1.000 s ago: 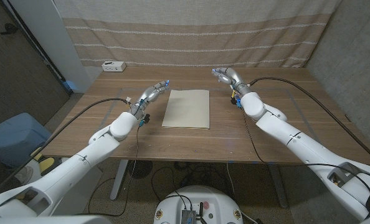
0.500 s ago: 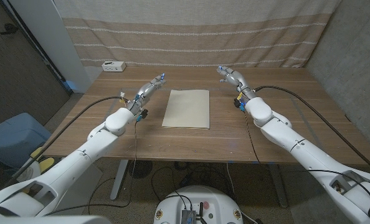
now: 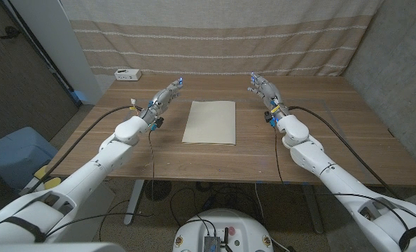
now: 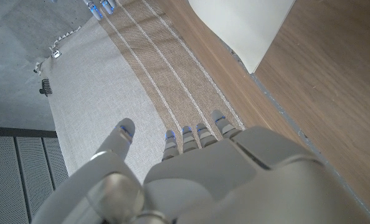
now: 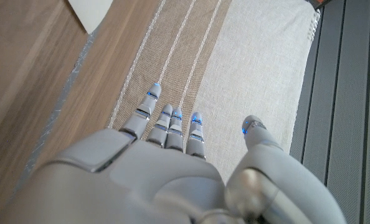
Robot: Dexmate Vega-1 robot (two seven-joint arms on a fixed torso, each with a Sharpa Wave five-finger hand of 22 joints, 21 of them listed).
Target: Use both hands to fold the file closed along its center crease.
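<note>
A cream file (image 3: pixel 209 122) lies closed and flat on the middle of the wooden table (image 3: pixel 222 157); a corner of the file (image 4: pixel 244 28) appears in the left wrist view and another corner of the file (image 5: pixel 90 11) in the right wrist view. My left hand (image 3: pixel 166 96) hovers to the file's left, fingers stretched toward the far edge, holding nothing. My right hand (image 3: pixel 265 87) is off the file's far right corner, fingers spread and empty. Both hands are apart from the file. In the wrist views my left hand (image 4: pixel 191 174) and right hand (image 5: pixel 166 168) show straight fingers.
A small white box (image 3: pixel 127 73) sits at the table's far left corner. A striped beige curtain (image 3: pixel 215 35) hangs behind the table. A blue bin (image 3: pixel 15 154) stands on the floor to the left.
Both hands have drawn outward and farther from the file, the left going left and back, the right going right. The file has not moved.
</note>
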